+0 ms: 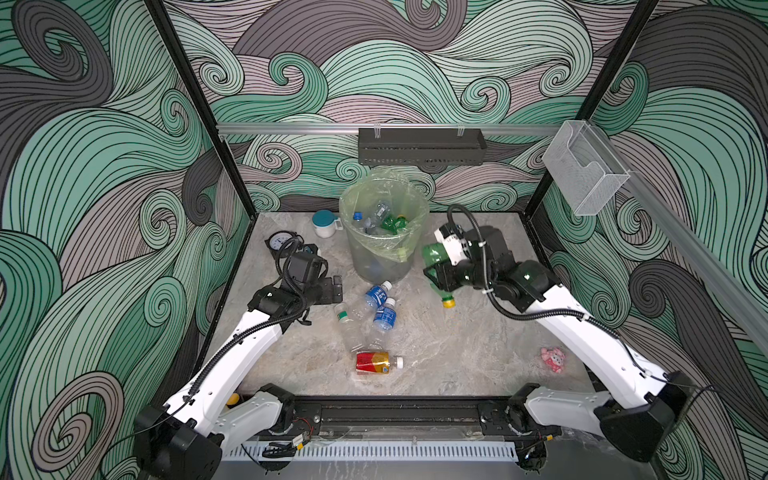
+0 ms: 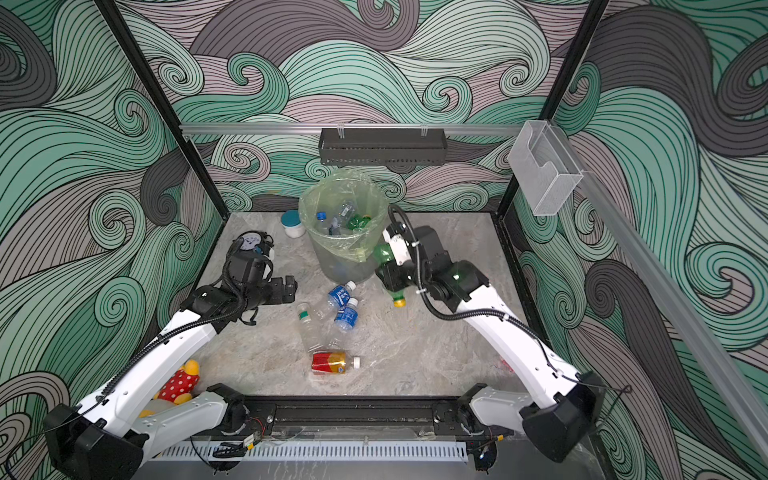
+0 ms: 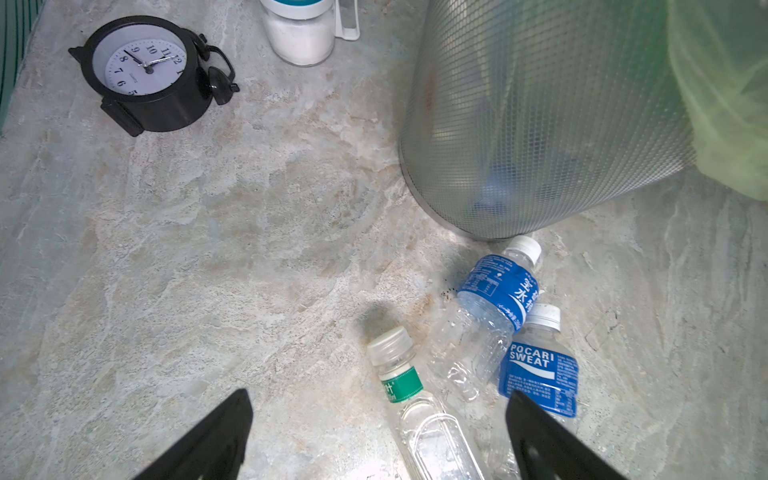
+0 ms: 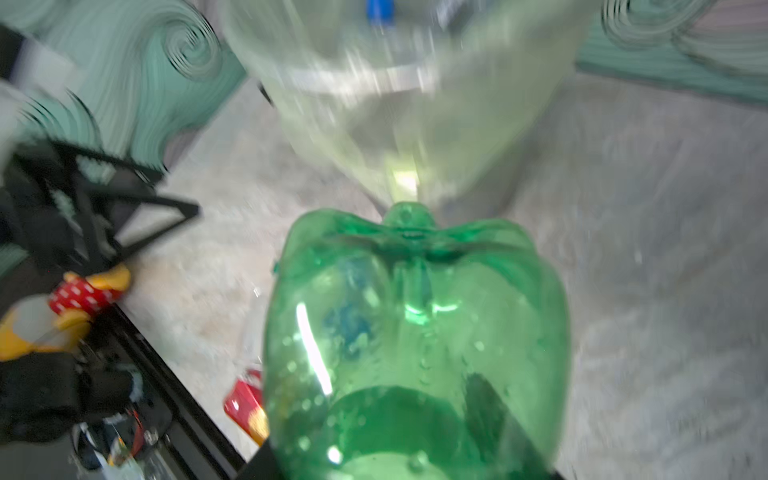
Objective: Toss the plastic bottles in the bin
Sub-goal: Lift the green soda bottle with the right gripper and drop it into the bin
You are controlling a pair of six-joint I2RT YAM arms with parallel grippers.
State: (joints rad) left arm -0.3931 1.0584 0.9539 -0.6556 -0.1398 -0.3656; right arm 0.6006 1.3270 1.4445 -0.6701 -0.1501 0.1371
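Green bottle (image 1: 434, 254) gripped in closed right fingers (image 1: 441, 277), base just beside bin (image 1: 376, 266) wall, yellow cap lowest; left fingers (image 3: 216, 440) spread wide, empty, above desk (image 1: 457, 353) near green-banded clear bottle (image 3: 401, 386); Pocari Sweat bottle (image 3: 538, 374) lying alongside; red-and-yellow bottle (image 1: 374, 363) lying apart, nearer front edge.

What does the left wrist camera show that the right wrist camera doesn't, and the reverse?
Only the left wrist view: the black alarm clock and the teal-lidded white jar. Only the right wrist view: the green bottle close-up, the red-labelled bottle and a red polka-dot toy. Both: the bin and marbled tabletop.
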